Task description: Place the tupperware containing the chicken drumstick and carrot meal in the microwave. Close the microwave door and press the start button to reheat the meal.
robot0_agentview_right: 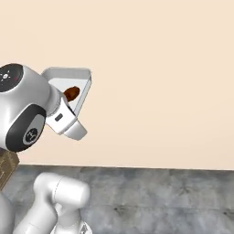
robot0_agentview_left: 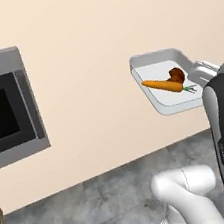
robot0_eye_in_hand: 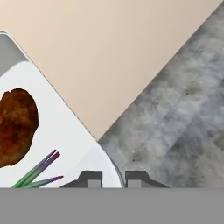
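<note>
Behind the arm, the pincer clamps the tupperware rim, half hiding the chicken drumstick

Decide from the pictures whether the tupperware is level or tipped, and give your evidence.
Tipped: the tupperware is held in the air by its rim, tilted so its inside faces the camera, with the carrot and chicken drumstick still inside.

Both base views look forward from behind the arm, sharing the raised tupperware; the hand view sits close against its rim.
</note>
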Motion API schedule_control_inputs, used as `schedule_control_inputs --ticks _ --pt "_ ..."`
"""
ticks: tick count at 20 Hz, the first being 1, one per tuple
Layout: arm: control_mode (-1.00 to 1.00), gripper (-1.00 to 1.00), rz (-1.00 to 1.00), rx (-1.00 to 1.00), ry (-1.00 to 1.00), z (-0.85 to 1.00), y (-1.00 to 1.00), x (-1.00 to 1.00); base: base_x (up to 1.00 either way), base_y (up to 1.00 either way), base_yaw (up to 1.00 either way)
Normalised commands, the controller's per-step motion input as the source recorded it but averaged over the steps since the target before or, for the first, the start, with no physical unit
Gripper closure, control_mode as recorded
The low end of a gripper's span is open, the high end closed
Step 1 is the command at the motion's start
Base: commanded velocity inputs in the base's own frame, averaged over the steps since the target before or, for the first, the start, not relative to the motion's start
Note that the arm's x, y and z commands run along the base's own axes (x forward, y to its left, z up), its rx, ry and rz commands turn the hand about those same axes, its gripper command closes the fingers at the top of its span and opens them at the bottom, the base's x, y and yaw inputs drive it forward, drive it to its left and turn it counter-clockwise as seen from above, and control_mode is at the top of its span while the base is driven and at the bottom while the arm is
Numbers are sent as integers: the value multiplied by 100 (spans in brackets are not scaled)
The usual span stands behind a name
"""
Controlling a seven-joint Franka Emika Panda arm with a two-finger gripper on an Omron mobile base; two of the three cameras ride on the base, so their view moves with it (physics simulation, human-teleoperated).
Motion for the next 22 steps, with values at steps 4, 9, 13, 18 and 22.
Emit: schedule_control_inputs --ticks 4,9,13,18,22 --pt "100 100 0 0 0 0 0 0 100 -6 2" --pt "100 100 0 0 0 0 0 0 100 -23 20" --pt "100 100 0 0 0 0 0 0 100 -53 42" --pt "100 100 0 0 0 0 0 0 83 -66 61" --pt "100 100 0 0 0 0 0 0 65 -64 69"
